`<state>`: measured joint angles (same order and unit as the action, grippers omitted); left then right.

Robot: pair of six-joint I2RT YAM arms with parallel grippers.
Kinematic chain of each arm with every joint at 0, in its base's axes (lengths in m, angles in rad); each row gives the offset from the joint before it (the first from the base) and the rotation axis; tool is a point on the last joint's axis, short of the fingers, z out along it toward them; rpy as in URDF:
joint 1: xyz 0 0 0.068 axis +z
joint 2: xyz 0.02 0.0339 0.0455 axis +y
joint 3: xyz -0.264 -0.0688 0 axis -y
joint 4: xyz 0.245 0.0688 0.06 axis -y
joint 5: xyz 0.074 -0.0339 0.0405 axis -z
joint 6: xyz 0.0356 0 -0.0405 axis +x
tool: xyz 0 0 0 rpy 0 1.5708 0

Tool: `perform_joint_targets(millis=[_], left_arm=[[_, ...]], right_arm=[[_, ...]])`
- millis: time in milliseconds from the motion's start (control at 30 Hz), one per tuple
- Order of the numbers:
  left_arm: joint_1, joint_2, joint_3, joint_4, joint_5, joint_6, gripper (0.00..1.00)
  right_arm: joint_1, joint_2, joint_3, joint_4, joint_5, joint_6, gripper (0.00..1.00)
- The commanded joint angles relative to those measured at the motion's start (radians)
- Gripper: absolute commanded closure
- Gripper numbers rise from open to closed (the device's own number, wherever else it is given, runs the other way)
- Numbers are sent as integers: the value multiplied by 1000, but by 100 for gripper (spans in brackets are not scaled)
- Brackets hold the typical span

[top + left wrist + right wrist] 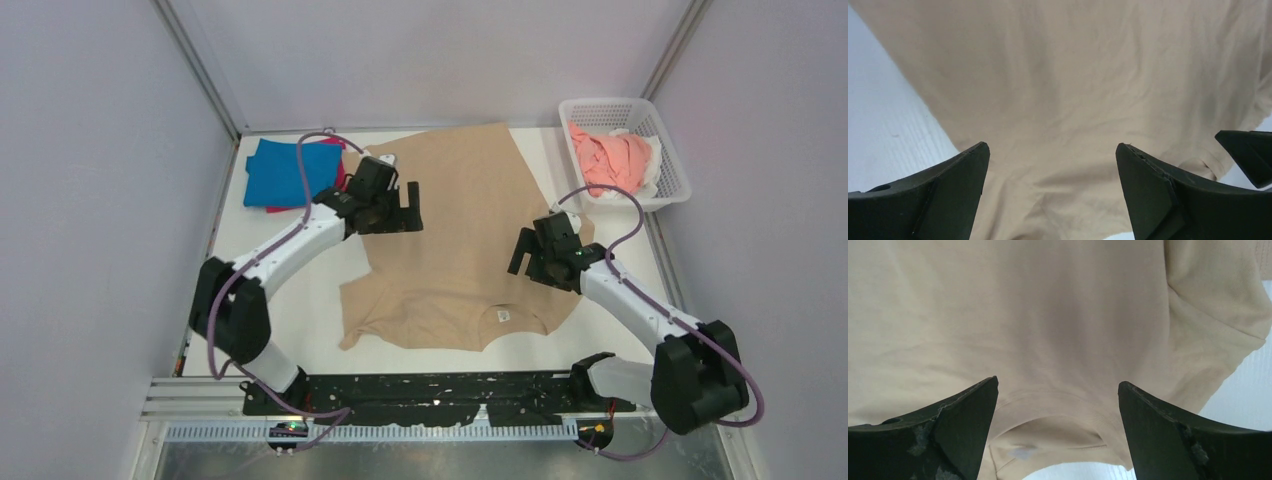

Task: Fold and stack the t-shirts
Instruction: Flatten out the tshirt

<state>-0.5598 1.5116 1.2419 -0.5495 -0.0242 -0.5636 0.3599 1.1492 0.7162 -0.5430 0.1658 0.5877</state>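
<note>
A large tan t-shirt point(460, 230) lies spread on the white table, its collar and label point(503, 316) toward the near edge. My left gripper point(410, 208) hovers open over the shirt's left side; in the left wrist view the left gripper point(1053, 147) has only tan cloth point(1073, 75) below its spread fingers. My right gripper point(522, 252) is open above the shirt's right side. The right wrist view shows the right gripper point(1058, 382) over the collar point(1058, 415), holding nothing. Folded blue point(285, 172) and magenta point(341, 172) t-shirts lie at the back left.
A white mesh basket point(610, 102) at the back right holds a salmon-pink shirt point(610, 160) and a white one point(655, 160). Walls close in both sides and the back. A black rail point(430, 390) with the arm bases runs along the near edge.
</note>
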Motion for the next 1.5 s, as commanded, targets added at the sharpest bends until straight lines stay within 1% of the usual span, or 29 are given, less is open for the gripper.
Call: perform_joint_targets(millis=[0,67,133,233,367,500,567,667,700,733,767,800,833,900,933,967,1000,1033,1100,1167,1200,1300,1400,1467], left_arm=[[5,186,84,-28,71,29,0],[3,229,66,-31,79,16,0],[2,240,8,0,114,1,0],[-6,223,-107,68,151,-28,0],[-46,193,-219,107,165,-59,0],[-122,142,-340,135,210,-104,0],[-182,107,-410,173,276,-138,1],[-309,62,-500,269,411,-164,0],[-376,57,-502,282,426,-167,0],[-422,60,-497,292,442,-155,0],[-456,76,-486,308,455,-145,0],[-483,95,-469,320,467,-142,0],[-500,116,-452,338,492,-136,0],[-518,157,-423,388,521,-140,0],[-518,175,-406,420,535,-144,0],[-520,195,-396,448,545,-148,0],[-519,214,-371,473,554,-153,0],[-520,235,-343,489,564,-155,0],[-519,273,-282,488,567,-157,0],[-517,295,-240,483,561,-154,0],[-516,295,-222,469,551,-142,0],[-504,255,-188,395,495,-92,0],[-474,147,-185,322,428,-32,0],[-441,72,-196,264,374,-7,0]], right_arm=[[-64,93,-40,128,-8,44,5],[-84,142,-56,160,-26,49,5],[-102,194,-58,175,-29,45,5],[-131,263,-47,187,-36,39,5],[-143,311,-19,200,-47,39,5],[-144,372,45,193,-62,29,5],[-144,417,97,181,-60,14,5],[-137,540,230,170,-120,-56,5],[-117,568,266,153,-104,-87,5],[-77,621,352,109,-90,-110,5],[-56,649,393,93,-58,-142,5],[-12,703,483,57,-48,-150,5],[6,729,532,40,-72,-163,5],[48,849,718,3,-138,-174,5],[72,881,773,-23,-165,-177,5],[86,951,879,-65,-197,-200,5],[116,982,936,-88,-204,-214,5],[150,1040,1037,-126,-209,-245,5],[190,1100,1155,-162,-206,-291,5],[200,1130,1226,-180,-183,-305,5],[197,1132,1241,-188,-148,-307,5],[156,1110,1285,-234,-50,-323,5],[99,1059,1305,-270,5,-334,5],[70,973,1285,-277,21,-350,5]])
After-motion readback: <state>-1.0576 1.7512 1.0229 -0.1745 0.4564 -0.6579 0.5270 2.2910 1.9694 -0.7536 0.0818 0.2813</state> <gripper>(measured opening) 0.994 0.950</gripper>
